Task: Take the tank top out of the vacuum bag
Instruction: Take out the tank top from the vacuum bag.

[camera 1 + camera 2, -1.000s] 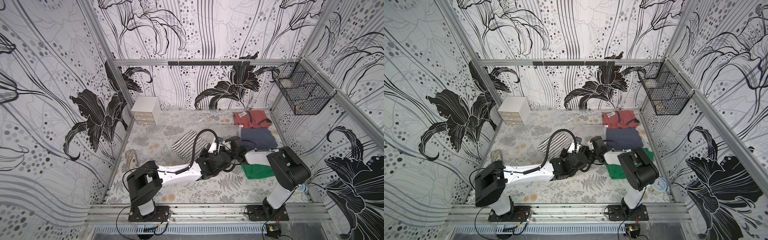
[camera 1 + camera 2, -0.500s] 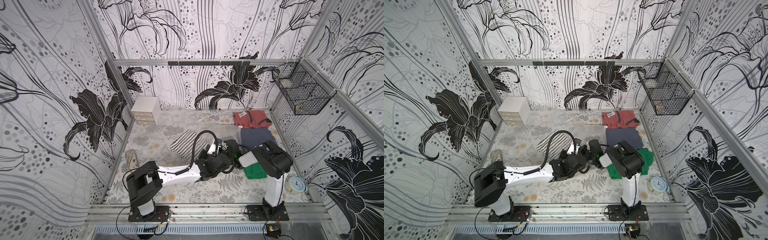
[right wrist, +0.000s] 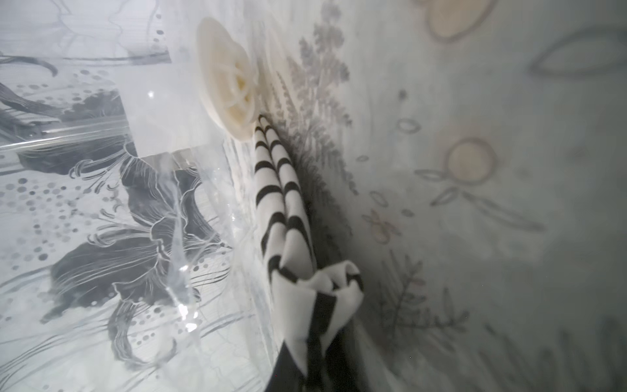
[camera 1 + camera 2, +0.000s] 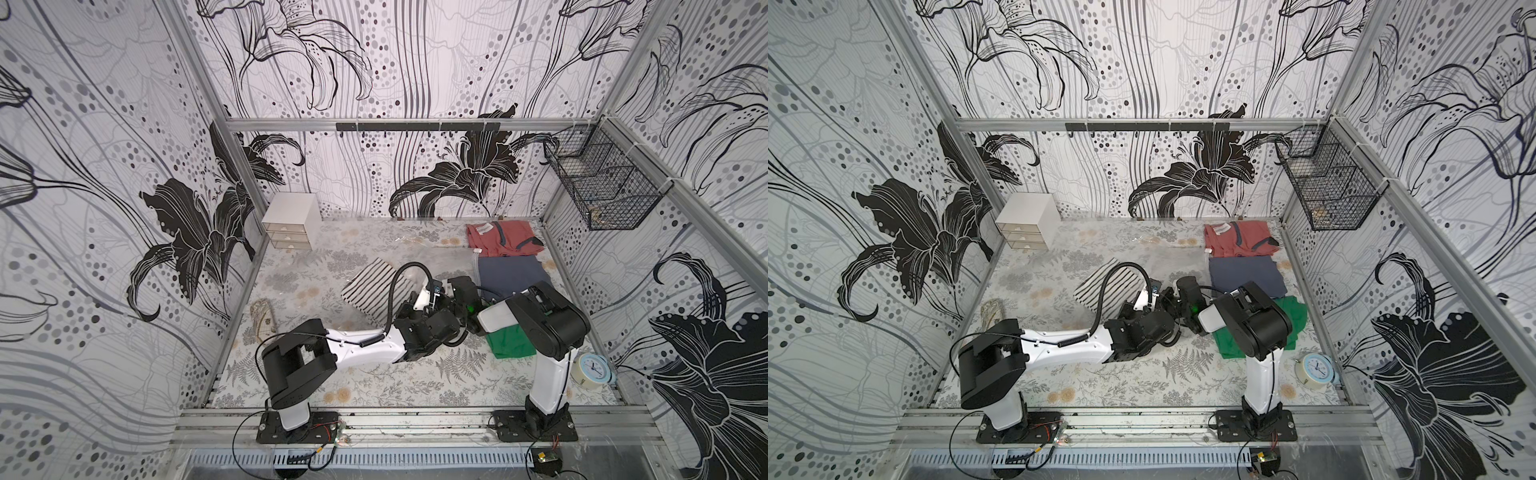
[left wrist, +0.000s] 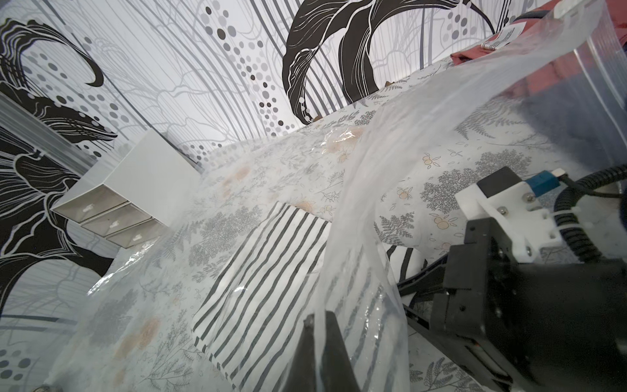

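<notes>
Workspace: floral-print table [image 4: 374, 386], both arms reaching in to its middle.

Vacuum bag [image 5: 390, 142]: clear film lying over the mid-table, one sheet raised in a tent above the cloth. Its round white valve disc [image 3: 227, 85] sits just beyond the far end of the garment.

Tank top [image 4: 370, 291] [image 4: 1100, 286]: white with black stripes, folded flat, inside the bag under the film, left of the stacked clothes.

Left gripper [image 5: 318, 325]: jaws closed, a fold of bag film pinched between the fingertips and held up off the table.

Right gripper [image 5: 412, 288]: under the raised film, at the near edge of the tank top. Jaws closed. The right wrist view shows striped fabric [image 3: 291, 210] bunched and drawn in between them, so it has hold of the tank top. The exact contact point is blurred.

Other items, untouched: white drawer unit [image 4: 291, 222] in the far left corner; red garment [image 4: 503, 243], blue garment [image 4: 511, 272] and green garment [image 4: 509, 343] in a row along the right side; a round clock [image 4: 594, 370] near the right front corner; a wire basket [image 4: 602, 187] on the right wall.
</notes>
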Robot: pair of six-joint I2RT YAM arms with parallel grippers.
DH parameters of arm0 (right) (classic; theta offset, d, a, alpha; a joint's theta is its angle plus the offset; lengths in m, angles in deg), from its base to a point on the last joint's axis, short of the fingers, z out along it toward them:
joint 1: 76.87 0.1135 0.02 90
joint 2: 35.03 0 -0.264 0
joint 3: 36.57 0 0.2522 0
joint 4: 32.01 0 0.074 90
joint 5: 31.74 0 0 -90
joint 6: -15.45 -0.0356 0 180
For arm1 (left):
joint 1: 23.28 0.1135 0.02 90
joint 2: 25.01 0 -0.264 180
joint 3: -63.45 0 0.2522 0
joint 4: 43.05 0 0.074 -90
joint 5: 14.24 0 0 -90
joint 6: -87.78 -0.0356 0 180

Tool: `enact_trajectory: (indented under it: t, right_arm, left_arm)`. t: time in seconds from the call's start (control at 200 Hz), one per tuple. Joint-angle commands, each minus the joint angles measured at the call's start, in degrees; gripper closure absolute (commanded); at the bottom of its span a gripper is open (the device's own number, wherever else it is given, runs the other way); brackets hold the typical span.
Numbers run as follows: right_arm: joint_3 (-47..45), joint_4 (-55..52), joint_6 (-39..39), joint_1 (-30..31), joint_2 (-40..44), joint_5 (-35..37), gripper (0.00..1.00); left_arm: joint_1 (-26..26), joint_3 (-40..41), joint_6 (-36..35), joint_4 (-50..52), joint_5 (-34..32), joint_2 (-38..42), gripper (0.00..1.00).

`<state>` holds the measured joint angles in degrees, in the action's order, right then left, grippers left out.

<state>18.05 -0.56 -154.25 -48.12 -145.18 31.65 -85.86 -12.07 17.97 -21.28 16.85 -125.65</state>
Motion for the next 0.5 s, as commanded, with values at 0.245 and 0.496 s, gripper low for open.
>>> enact_trajectory:
  t: [0.245,0.496]
  right_arm:
    - [-5.33,-6.68,2.4,-6.24,13.82,-5.7,1.0]
    - [-8.44,-17.82,6.79,-13.26,23.99,-8.85,1.0]
  left_arm:
    - [1.17,0.18,1.36,1.15,-2.76,0.23,1.0]
    - [1.55,0.85,-0.21,-0.31,-3.14,0.9,1.0]
